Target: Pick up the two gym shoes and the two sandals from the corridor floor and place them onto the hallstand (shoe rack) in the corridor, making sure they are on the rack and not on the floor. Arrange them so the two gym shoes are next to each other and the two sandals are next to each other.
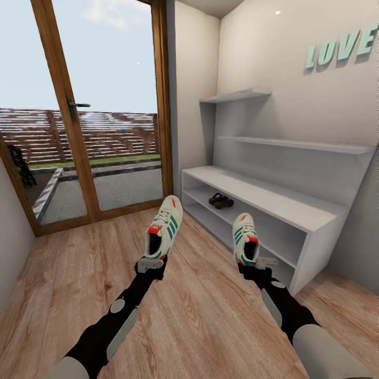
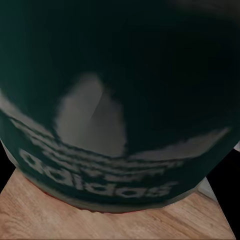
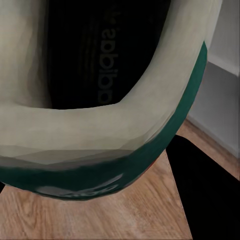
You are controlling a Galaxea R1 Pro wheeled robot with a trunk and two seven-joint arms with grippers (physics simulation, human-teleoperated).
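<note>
Both arms are holding sneakers up off the wood floor [image 1: 79,273]: left pincer [image 1: 151,263] is gripping the left sneaker [image 1: 164,230] by its heel, right pincer [image 1: 259,261] gripping the right sneaker [image 1: 245,237]. Sandals [image 1: 221,200] are sitting in the shoe rack [image 1: 316,216] beyond the right pincer.

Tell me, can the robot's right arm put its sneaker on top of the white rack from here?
Probably yes. The right gripper holds a gym shoe just in front of the hallstand, whose bare top is right ahead. The sandals sit lower, on a shelf, out of the way.
</note>
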